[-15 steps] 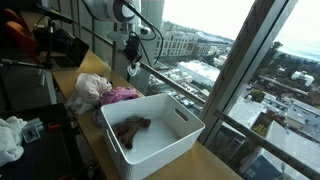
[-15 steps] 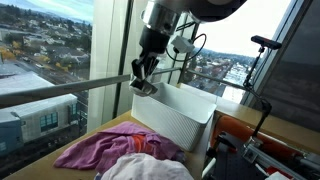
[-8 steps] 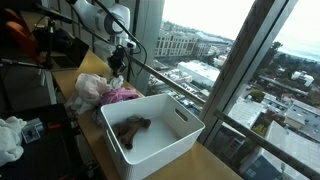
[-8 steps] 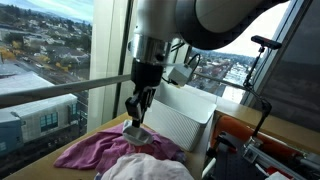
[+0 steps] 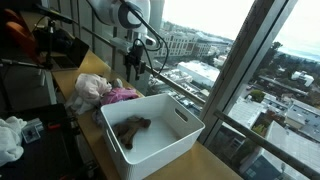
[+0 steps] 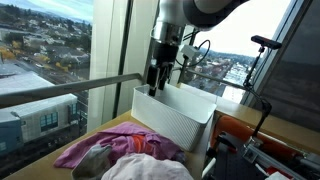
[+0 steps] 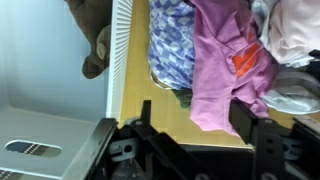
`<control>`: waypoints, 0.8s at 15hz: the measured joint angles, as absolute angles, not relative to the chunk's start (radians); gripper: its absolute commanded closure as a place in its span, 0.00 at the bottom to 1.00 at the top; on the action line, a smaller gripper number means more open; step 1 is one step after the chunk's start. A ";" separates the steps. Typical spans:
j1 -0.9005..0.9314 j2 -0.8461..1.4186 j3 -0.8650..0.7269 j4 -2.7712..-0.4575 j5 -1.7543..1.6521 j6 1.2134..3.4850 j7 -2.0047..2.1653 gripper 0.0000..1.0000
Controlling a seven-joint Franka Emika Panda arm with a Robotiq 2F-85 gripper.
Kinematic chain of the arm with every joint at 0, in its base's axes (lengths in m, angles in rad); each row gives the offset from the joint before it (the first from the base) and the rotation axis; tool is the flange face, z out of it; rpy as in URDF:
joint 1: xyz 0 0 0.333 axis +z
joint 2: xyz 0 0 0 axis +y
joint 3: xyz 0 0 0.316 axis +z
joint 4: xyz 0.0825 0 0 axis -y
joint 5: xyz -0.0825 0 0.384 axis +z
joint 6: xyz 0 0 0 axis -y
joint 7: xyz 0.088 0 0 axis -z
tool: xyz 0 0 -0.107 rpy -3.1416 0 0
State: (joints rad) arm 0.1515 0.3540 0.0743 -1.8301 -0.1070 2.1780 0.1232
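My gripper (image 5: 131, 68) hangs open and empty above the clothes pile, beside the white bin (image 5: 178, 112). In the wrist view the fingers (image 7: 243, 115) stand wide apart over bare wooden tabletop (image 7: 150, 110), with the pink cloth (image 7: 225, 60) just beyond them and a blue-and-white patterned cloth (image 7: 172, 45) next to the bin wall (image 7: 120, 50). A brown thing (image 5: 131, 128) lies inside the bin. In an exterior view the gripper (image 6: 157, 80) hovers over the bin's near wall (image 6: 180, 118) and the pink cloth (image 6: 110, 148).
A cream cloth (image 5: 92, 88) and white cloth (image 6: 150, 168) lie in the pile. A window railing (image 6: 60, 92) runs close behind the table. Dark equipment (image 5: 55, 45) and a white rag (image 5: 10, 135) sit on the room side.
The gripper dipped down to the clothes pile with a pale cloth in it, opened, and now hangs above it with nothing between its fingers.
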 measured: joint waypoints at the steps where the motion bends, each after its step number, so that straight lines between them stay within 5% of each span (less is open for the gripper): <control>1: 0.126 0.337 0.054 -1.837 -0.111 2.178 0.110 0.00; 12: -0.028 0.308 -0.044 -2.023 -0.119 2.180 0.070 0.00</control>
State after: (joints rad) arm -0.0283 0.3079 -0.0436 -2.0234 -0.1188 2.1798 0.0696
